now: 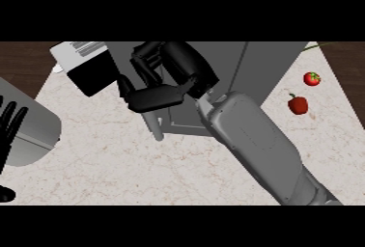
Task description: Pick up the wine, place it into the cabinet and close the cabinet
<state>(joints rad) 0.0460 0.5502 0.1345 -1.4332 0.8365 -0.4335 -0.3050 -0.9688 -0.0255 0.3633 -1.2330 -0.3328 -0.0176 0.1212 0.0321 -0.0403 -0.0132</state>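
The left hand (pixel 10 126) is seen at the left edge, open, fingers straight and pointing up, at rest above the counter (pixel 107 169). A white-and-black box (pixel 85 65) is seen further back, left of centre.

At centre, the right hand (pixel 153 99) is presented in front of the cabinet (pixel 249 67). Its fingers are curled over a dark, glossy, rounded body, which is judged to be the hand's own palm. No part of the wine bottle is seen at the hand, so its neck and its tilt cannot be told. A pale bar (pixel 154 126), probably the cabinet door's handle, is seen just below the hand.

The right forearm (pixel 257 144) is extended from the lower right corner diagonally up to the hand, with the wrist bent toward the cabinet.

The bottle is to be treated as heavy for its size, rigid, smooth and breakable. It is best taken round the widest part of the body rather than the neck, and kept upright. Contact with the cabinet's edges is to be avoided, since slipping is likely on so smooth a surface.

At the right, well apart from the cabinet, a tomato (pixel 311 78) and a red pepper (pixel 298 104) are seen on the counter.
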